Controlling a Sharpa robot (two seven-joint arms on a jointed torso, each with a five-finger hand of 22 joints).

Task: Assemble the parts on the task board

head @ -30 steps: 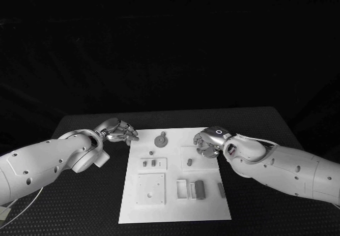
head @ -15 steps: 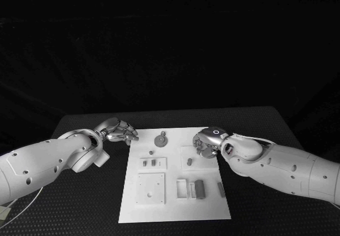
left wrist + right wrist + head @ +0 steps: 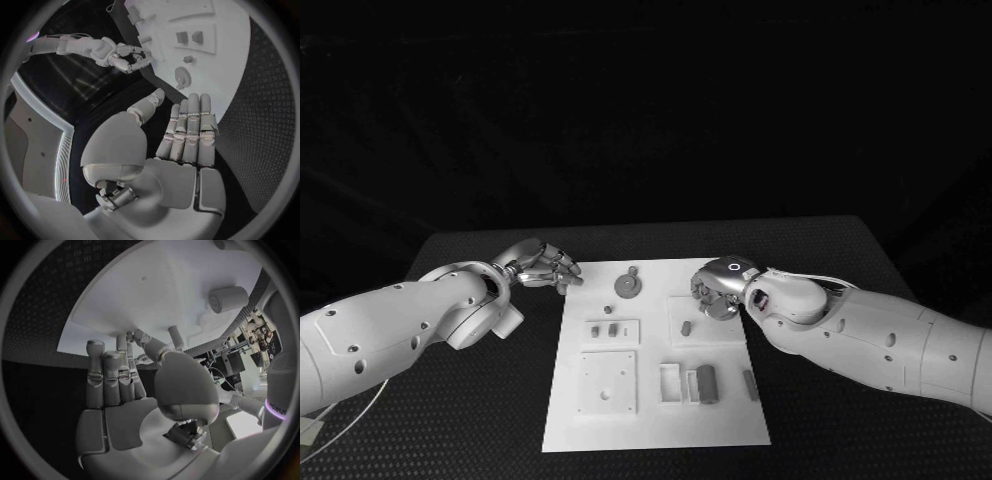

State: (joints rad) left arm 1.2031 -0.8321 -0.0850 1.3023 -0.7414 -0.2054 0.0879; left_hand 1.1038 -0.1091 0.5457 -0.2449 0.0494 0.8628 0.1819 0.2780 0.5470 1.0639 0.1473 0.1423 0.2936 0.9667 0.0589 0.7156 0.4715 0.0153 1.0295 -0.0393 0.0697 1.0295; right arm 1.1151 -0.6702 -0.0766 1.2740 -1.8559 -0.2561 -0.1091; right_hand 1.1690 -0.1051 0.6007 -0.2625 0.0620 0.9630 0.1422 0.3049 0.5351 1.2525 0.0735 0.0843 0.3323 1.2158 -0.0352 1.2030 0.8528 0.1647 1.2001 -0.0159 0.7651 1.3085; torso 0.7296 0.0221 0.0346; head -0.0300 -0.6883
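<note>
- The task board [image 3: 656, 400], a white plate, lies in the middle of the black table [image 3: 834, 250], with the robot's two arms reaching in from either side.
- The left hand [image 3: 542, 263] hovers just off the board's far left corner; the left wrist view shows its fingers [image 3: 189, 125] straight and side by side, thumb apart, holding nothing.
- The right hand [image 3: 720, 290] hangs over the board's right edge, above a raised white square; the right wrist view shows its fingers [image 3: 112, 377] curled unevenly, the thumb tip close to a fingertip, with nothing in them, though contact with the board cannot be told.
- A round grey disc part [image 3: 630, 287] lies flat near the board's far edge, between the two hands.
- Two small grey pegs [image 3: 602, 329] stand in a raised square on the left half, and one small peg [image 3: 687, 327] in the square just beside the right hand.
- A grey block part [image 3: 707, 384] lies beside upright white walls towards the near edge.
- By their look the parts are small, rigid and light, probably smooth moulded pieces that could slip from metal fingertips or skate on the board if nudged.
- The disc is best taken by its rim, thumb against a finger; the pegs by their sides, the block across its narrow width.
</note>
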